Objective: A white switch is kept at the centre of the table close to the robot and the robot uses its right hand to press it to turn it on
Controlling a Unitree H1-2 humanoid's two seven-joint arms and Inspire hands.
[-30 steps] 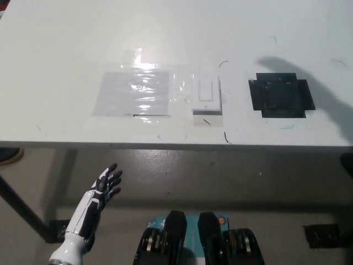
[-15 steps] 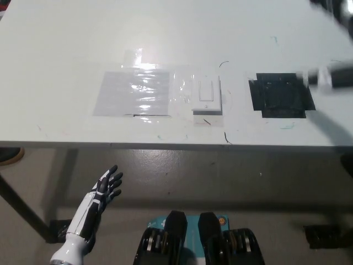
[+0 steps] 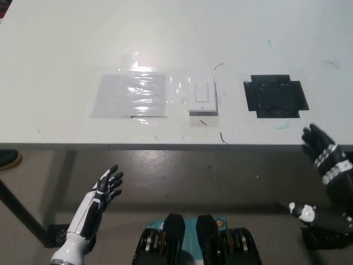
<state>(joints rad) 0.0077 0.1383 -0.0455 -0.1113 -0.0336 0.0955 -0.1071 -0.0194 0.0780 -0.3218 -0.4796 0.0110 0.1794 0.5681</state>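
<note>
White switch (image 3: pixel 203 97) at centre of white table (image 3: pixel 55 44), near front edge, flat on the surface; long axis running from near edge to far edge, rocker likewise upright in the plate. Glossy clear sheet (image 3: pixel 131 95) taped just beside it toward robot's left; black taped patch (image 3: pixel 275 96) well apart toward robot's right. Right hand (image 3: pixel 326 154), black, at table's front edge by the lower right, fingers spread, grasping nothing, well apart from switch. Left hand (image 3: pixel 103 189), white, resting below table edge at lower left, fingers apart and released.
</note>
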